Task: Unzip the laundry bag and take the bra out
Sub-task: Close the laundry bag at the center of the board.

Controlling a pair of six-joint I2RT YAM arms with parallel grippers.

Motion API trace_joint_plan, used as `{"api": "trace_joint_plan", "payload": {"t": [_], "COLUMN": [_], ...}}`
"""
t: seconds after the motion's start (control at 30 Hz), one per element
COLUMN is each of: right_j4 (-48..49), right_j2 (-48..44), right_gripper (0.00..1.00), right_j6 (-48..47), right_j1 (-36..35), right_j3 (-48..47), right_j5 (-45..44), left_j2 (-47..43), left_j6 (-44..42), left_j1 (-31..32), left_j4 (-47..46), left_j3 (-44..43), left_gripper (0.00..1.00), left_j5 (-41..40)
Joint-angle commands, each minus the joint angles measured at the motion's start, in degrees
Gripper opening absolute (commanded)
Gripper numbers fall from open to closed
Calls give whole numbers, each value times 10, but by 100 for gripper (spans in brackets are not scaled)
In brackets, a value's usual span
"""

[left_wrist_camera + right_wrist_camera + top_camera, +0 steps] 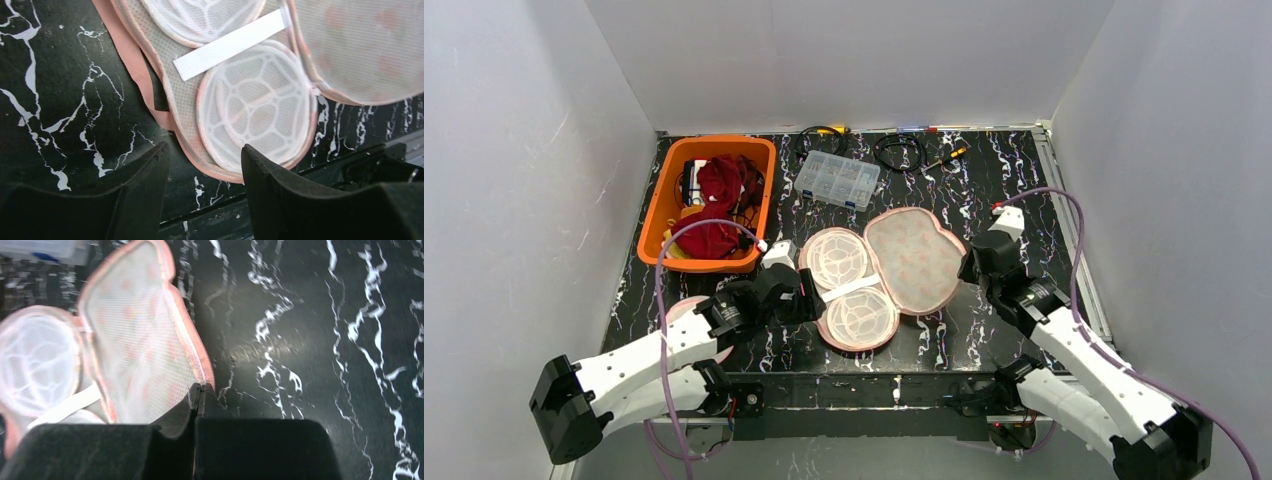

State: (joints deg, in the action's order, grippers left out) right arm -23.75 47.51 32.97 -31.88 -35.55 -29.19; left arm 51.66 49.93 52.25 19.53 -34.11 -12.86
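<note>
Nearest, the left gripper [812,298] stands about half open with nothing between its fingers, just at the left edge of the laundry bag [879,300]. Only the left wrist view shows how close: the gripper [205,155] hangs over the bag's near rim, beside the lower white mesh dome [255,110] and the white strap [230,45]. That view also shows a pink band [132,60] on the table along the bag's left side. I cannot tell whether it belongs to the bra.

The top view shows a pale pink round thing [682,310] under the left forearm; it may be the bra, I cannot tell.

The right gripper [969,268] is fully closed. Its wrist view puts the fingertips [200,390] right at the pink rim of the lid flap [140,345]; whether they pinch it is unclear.

The bag lies unzipped at mid-table [1004,190], flap folded to the right.

Farther back are an orange basket [664,190] with red cloth [719,180], a clear box [837,180], a black cable [899,150] and a screwdriver [946,158].
</note>
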Motion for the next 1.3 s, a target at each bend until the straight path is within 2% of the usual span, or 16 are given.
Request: {"api": "trace_joint_plan", "payload": {"t": [0.0, 0.1, 0.3, 0.43, 0.6, 0.73, 0.9, 1.03, 1.07, 1.13, 1.2, 1.23, 1.27], "right_j4": [6, 32, 132, 196, 232, 232, 274, 294, 294, 297, 298, 297, 293], "right_j2": [-32, -41, -45, -33, 24, 95, 155, 197, 208, 225, 230, 227, 223], "right_gripper": [1, 1, 1, 1, 1, 1, 1, 1, 10, 45, 69, 85, 91], "right_j6": [-84, -117, -139, -133, -153, -175, -173, -166, -160, -153, -143, -139, -136], "right_j1": [-5, -15, -32, -72, -202, -311, -343, -360, -361, -364, -366, -367, -367], "right_j3": [-47, -55, -31, -27, -53, -84, -84, -89, -92, -97, -100, -100, -100], "right_j5": [88, 159, 361, 426, 379, 315, 304, 315, 319, 331, 328, 322, 313], "left_j2": [29, 64, 114, 130, 120, 54, -59, -137, -150, -167, -170, -168, -165], "left_j6": [-6, -6, 3, 5, 12, 27, 58, 73, 75, 77, 76, 75, 75], "left_j1": [2, 2, 0, -1, -1, -1, -1, 0, -1, -1, -1, -1, -1], "left_j4": [14, 1, -26, -38, -17, 53, 174, 218, 223, 224, 223, 221, 220], "left_j3": [-1, -3, 2, 8, 4, -4, -14, -5, -2, 3, 4, 4, 2], "left_gripper": [53, 53, 53, 52, 51, 52, 55, 57, 57, 58, 58, 58, 58], "left_j5": [-48, -45, -36, -33, -48, -89, -147, -170, -171, -171, -168, -166, -165]}}
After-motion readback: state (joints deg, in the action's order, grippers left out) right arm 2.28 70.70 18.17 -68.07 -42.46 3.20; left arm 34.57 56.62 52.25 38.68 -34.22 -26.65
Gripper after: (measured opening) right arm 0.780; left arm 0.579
